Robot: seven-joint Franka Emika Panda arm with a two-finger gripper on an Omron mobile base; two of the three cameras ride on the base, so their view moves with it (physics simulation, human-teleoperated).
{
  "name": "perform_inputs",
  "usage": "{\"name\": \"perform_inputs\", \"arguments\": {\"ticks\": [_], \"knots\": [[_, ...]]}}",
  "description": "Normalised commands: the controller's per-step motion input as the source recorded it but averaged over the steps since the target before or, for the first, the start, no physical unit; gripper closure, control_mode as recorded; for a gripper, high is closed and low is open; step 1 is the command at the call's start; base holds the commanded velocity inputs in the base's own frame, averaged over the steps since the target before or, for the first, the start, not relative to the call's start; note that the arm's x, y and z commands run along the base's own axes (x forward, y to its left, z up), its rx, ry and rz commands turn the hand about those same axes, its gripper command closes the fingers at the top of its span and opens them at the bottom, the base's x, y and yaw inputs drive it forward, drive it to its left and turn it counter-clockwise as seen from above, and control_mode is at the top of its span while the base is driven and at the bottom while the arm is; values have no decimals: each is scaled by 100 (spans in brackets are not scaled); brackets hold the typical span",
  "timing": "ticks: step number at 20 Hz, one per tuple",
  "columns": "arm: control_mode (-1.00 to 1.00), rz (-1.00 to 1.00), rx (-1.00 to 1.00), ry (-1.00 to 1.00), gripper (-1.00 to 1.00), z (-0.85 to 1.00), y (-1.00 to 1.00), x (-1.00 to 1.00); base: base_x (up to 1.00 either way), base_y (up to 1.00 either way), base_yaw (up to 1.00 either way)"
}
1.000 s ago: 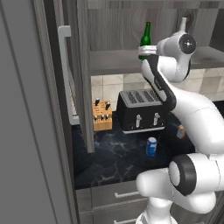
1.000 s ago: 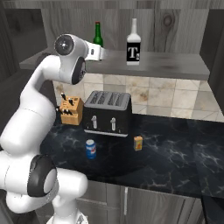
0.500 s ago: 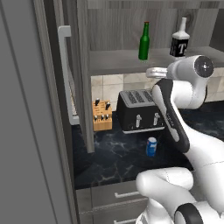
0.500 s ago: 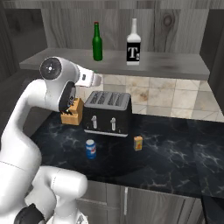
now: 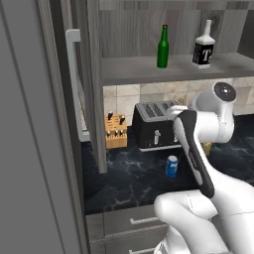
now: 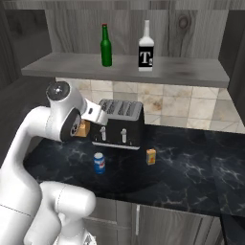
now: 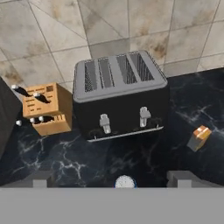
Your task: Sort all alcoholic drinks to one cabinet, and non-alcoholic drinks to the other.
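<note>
Two drinks sit on the dark counter in front of the toaster (image 6: 117, 123): blue soda can (image 6: 99, 163) nearest, orange carton (image 6: 151, 156) beside it. Gripper (image 7: 113, 178) hangs open, empty, above. Beyond, over the toaster, green bottle (image 6: 106, 46) and pale bottle (image 6: 145, 47) stand on the cabinet shelf (image 6: 67, 66).

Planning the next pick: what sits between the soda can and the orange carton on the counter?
Nothing: bare black counter separates the soda can from the orange carton in the right base view; the toaster stands behind them.
</note>
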Motion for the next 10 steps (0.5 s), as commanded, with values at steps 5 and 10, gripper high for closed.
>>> {"name": "perform_inputs", "arguments": {"ticks": [5,10], "knots": [[-100,0,0,22,-100,-100,0,0,0,0,0],[-100,0,0,21,-100,-93,0,0,0,0,0]]}}
